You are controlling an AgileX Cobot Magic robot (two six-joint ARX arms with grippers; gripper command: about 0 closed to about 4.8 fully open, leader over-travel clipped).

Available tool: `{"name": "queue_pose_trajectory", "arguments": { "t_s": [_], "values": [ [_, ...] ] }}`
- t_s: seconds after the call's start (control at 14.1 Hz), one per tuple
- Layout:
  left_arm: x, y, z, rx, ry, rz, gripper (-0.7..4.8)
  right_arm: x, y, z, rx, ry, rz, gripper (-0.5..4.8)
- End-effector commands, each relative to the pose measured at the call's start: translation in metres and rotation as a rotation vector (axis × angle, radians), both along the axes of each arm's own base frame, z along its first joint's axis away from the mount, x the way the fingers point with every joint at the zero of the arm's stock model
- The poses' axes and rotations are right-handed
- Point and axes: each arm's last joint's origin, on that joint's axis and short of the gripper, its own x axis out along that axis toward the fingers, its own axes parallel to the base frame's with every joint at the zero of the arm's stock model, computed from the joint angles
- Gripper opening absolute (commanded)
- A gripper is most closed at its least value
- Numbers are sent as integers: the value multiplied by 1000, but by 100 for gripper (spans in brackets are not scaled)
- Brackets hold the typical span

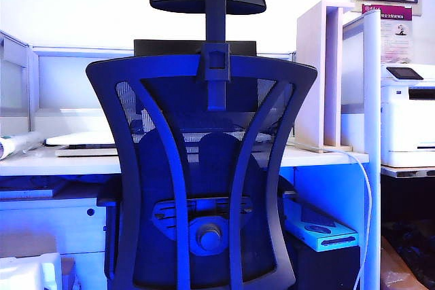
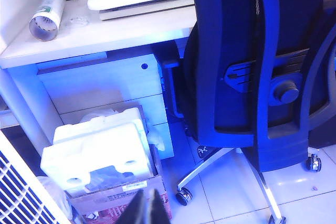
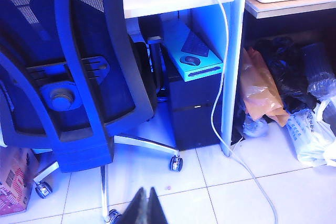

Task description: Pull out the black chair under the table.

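White floor tiles (image 3: 236, 192) show beneath our clenched, empty left gripper (image 2: 147, 208) and right gripper (image 3: 145, 207); the black chair (image 1: 204, 188) sits tucked under the counter (image 1: 68, 162), not yet pulled.

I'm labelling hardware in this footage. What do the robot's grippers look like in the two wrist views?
Only the finger ends show. The left gripper is two slim, dark, tapering fingers, matte black, with no visible cables or markings. The right gripper looks the same: dark, narrow, pointed. The arms themselves are out of view.
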Motion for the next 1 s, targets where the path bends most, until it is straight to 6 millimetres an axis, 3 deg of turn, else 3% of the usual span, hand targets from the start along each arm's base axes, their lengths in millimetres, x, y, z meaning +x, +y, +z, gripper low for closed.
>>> {"name": "queue_pose_trajectory", "arguments": {
  "t_s": [0.07, 0.43, 0.5, 0.57, 0.64, 0.71, 0.78, 0.85, 1.0],
  "values": [
    [0, 0, -3, -3, 27, -3, 22, 0, 0, -1, 3, 8, -1, -6],
    [0, -1, -3, -8, 27, -33, 22, 0, 1, -1, 12, 7, 46, -4],
    [0, -1, -3, -10, 27, -42, 22, 0, 4, 1, 29, -12, 124, 89],
    [0, -2, -3, -12, 26, -54, 21, 0, 7, 10, 55, -99, 241, 255],
    [0, -3, -2, -20, 20, -98, 21, -1, 8, 23, 89, -187, 265, 284],
    [0, -4, -2, -29, 13, -153, 21, -5, 7, 44, 148, -245, 260, 380],
    [0, -5, -1, -32, 12, -170, 21, -7, 7, 55, 174, -264, 264, 404],
    [-1, -6, -1, -43, 6, -221, 21, -2, 8, 84, 225, -281, 291, 479],
    [-1, -6, -1, -43, 6, -221, 21, 8, 11, 102, 240, -289, 330, 479]
  ]
}}
